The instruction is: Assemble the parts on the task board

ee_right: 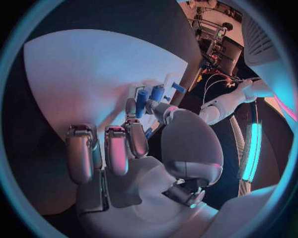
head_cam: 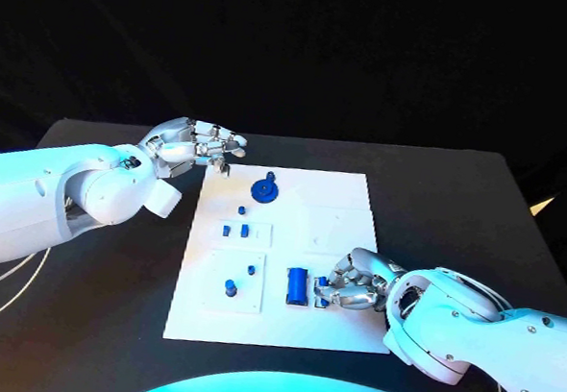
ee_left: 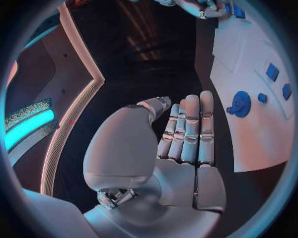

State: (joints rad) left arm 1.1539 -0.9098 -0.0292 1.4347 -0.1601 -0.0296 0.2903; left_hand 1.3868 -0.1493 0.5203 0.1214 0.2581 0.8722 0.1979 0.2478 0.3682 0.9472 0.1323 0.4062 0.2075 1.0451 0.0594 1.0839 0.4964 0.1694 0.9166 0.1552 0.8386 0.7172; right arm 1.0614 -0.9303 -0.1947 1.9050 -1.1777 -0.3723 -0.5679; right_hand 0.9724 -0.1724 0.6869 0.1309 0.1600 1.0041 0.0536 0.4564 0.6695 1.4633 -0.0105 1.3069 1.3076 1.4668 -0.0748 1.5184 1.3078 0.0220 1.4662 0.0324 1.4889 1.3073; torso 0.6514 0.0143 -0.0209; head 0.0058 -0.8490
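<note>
Two white arms are seen over the black surface [head_cam: 100, 328], on which the task board [head_cam: 309, 330] is laid at the middle. The left hand [head_cam: 195, 145] is held empty, fingers extended, just off the board's far left corner. The right hand [head_cam: 352, 284] is curled at the board's right edge, beside a blue cylindrical part [head_cam: 297, 286]; a small blue part appears to be gripped. A round blue part [head_cam: 266, 191] and smaller blue parts [head_cam: 232, 287] are set on the board.

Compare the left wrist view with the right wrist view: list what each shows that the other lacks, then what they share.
Left wrist view alone: the left hand, its fingers held straight and close together, holding nothing, and a round blue part lying on the board.
Right wrist view alone: the right hand up close, its fingers curled, reaching at a blue cylindrical part; it appears to grip a small blue part.
Both: the right hand, the white task board and small blue parts on it.
</note>
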